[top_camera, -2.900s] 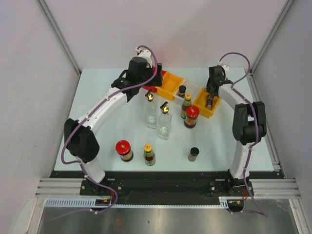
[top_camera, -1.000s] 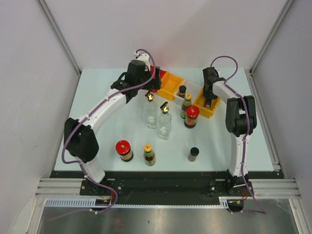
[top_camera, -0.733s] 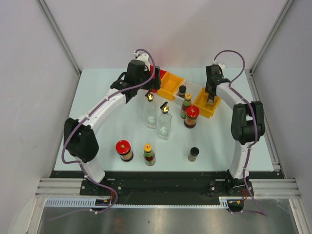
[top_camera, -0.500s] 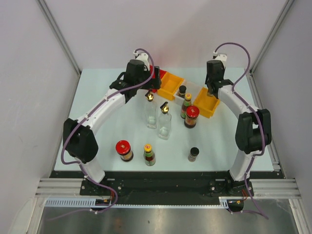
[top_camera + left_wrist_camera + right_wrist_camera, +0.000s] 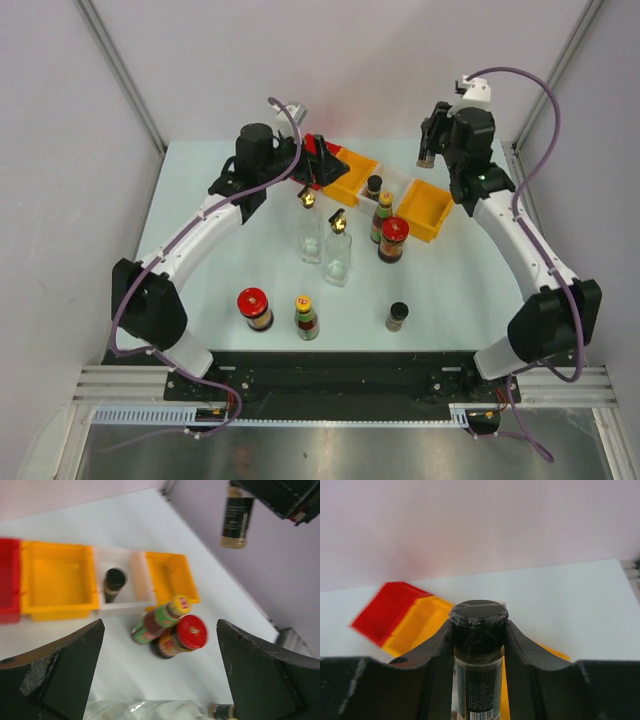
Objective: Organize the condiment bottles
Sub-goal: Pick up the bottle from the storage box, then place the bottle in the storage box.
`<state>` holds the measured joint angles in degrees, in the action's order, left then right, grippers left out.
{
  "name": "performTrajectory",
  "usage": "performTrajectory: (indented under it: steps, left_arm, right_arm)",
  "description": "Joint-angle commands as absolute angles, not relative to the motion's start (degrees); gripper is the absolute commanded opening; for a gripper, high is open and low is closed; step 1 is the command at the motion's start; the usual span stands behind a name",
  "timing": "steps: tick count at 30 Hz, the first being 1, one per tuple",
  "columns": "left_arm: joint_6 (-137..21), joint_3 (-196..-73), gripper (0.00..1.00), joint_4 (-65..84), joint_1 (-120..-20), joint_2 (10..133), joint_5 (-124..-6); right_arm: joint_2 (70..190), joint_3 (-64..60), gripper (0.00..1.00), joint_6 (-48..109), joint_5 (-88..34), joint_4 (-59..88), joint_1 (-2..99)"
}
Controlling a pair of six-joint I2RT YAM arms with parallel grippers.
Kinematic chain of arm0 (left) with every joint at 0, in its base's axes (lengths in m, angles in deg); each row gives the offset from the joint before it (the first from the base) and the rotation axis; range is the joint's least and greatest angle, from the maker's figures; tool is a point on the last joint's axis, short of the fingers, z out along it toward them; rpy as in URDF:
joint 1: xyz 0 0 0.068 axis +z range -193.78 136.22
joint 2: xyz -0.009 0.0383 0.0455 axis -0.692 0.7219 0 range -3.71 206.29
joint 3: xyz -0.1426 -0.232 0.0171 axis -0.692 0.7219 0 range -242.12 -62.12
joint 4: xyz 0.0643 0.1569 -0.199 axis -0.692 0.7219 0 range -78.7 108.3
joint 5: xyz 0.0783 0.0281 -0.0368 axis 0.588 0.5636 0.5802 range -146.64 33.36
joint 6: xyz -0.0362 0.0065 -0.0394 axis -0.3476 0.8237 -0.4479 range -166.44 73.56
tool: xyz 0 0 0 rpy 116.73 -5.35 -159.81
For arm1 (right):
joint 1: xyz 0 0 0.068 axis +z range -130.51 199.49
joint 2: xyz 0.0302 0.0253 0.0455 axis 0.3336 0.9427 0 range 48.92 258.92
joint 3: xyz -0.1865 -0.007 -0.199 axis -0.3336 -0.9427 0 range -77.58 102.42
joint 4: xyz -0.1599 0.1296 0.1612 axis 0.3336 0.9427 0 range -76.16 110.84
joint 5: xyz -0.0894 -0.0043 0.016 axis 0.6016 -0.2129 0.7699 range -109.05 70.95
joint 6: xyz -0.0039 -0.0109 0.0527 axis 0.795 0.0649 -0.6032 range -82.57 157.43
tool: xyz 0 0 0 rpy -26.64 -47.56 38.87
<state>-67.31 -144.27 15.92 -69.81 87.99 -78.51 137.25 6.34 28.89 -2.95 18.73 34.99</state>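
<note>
A light, stiff, probably slick shaker [image 5: 426, 153] is being held aloft at one o'clock, at its cap, by the half-closed right gripper [image 5: 430, 138], with the left gripper [image 5: 323, 167] wide open and empty.

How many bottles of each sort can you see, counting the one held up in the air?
Clear glass bottles with gold spouts: 2
Red-lidded jars: 2
Green/yellow-capped sauce bottles: 2
Black-capped shakers: 3, one in the right pincer
Total: 9
</note>
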Motion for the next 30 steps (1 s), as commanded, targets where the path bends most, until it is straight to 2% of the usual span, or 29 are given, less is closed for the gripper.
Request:
performTrajectory:
  steps: [1, 10, 19, 30]
  left_arm:
    - [-71.31, -143.07, 1.0, 1.2, -69.71, 84.62, -95.12]
    - [-71.4, -142.45, 0.98, -6.54, -70.76, 82.16, -102.51]
    - [-71.23, -142.63, 0.93, -7.77, -73.67, 82.16, -107.96]
    - [-75.62, -142.72, 0.91, -13.4, -74.37, 82.95, -106.3]
  right_arm:
    - [130.84, 6.88, 0.0, 23.81, -21.82, 18.24, 33.99]
    - [127.49, 6.79, 0.0, 11.52, -42.85, 14.47, 34.6]
    - [128.72, 6.62, 0.0, 4.3, -48.75, 5.33, 38.38]
    - [129.6, 6.26, 0.0, -0.8, -52.18, 1.01, 41.37]
